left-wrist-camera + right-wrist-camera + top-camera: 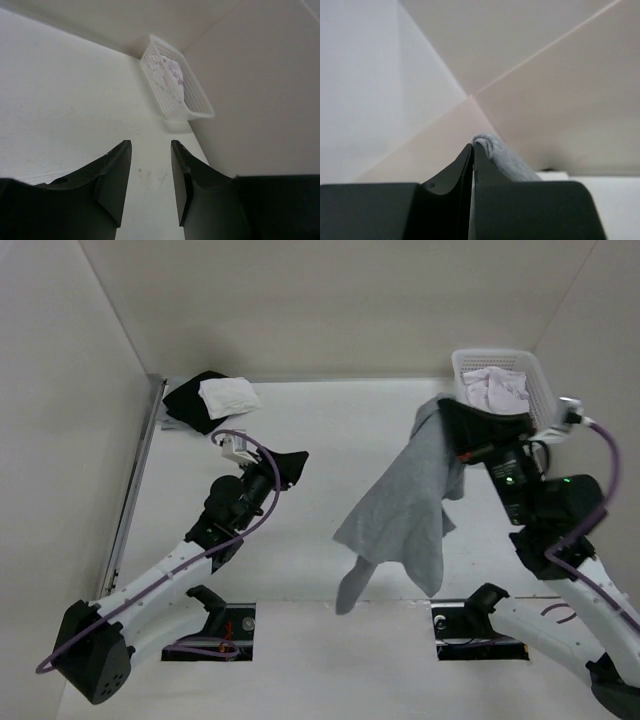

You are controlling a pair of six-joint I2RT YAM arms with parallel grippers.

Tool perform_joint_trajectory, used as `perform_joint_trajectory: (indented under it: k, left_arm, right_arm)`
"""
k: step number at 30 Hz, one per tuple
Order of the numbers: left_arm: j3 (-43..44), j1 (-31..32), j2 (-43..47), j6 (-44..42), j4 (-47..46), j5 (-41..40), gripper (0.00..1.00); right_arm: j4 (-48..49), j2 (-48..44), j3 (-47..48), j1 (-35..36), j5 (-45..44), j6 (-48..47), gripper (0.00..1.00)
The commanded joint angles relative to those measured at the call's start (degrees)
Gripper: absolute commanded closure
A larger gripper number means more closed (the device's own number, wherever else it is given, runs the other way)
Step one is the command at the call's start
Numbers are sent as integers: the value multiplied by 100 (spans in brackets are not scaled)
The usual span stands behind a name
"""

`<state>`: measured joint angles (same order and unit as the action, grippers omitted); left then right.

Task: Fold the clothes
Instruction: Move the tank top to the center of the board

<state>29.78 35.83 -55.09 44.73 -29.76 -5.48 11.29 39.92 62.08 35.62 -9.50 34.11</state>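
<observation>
White table boxed in by plain pale walls, with a white mesh basket in the far right corner holding a pale white-pink cloth. Well to the left of the basket, in the opposite far corner: a black cloth with a white cloth lying on it; nearer the basket, the left gripper, jaws standing well apart with nothing between them. Just left of the basket: the grey garment, hanging crumpled with one sleeve trailing lowest, its top edge pinched in the right gripper, whose jaws are closed tight on a fold of it just in front of the basket.
</observation>
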Motion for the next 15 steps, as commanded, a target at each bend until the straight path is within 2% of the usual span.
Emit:
perform_joint_trajectory:
  k: [1, 3, 4, 5, 7, 8, 9, 11, 12, 14, 15]
  left_arm:
    - [-280, -230, 578, -61, 857, -516, 64]
    - [-393, -335, 753, -113, 1085, -577, 64]
    - [-472, -423, 824, -157, 1217, -647, 64]
    - [-517, -476, 859, -184, 1314, -683, 64]
    - [-570, -625, 912, -245, 1568, -770, 65]
    - [-579, -678, 930, -272, 1717, -840, 65]
    - [-579, -679, 930, -281, 1745, -859, 65]
    - [-570, -705, 904, -377, 1964, -964, 66]
    - [-570, -662, 851, -430, 2104, -1008, 66]
    - [-605, -539, 659, -482, 2333, -1087, 66]
    - [-631, -495, 570, -491, 2378, -1113, 66]
  right_arm:
    - [4, 990, -846, 292, 386, 403, 94]
    - [564, 2102, -1136, 39, 886, 622, 94]
    - [1159, 2951, -1189, -111, 1288, 615, 94]
    - [1278, 3108, -1190, -147, 1371, 606, 94]
    - [2164, 4510, -849, -593, 1906, 667, 92]
    - [2393, 5194, -447, -830, 2134, 728, 86]
    - [2378, 5488, -234, -955, 2171, 781, 80]
    - [2072, 5789, 39, -1192, 2128, 1026, 63]
    - [1992, 5703, -81, -1237, 2058, 1054, 58]
    - [1974, 5362, -580, -1246, 1813, 1010, 54]
    - [1895, 5098, -966, -1220, 1585, 1001, 56]
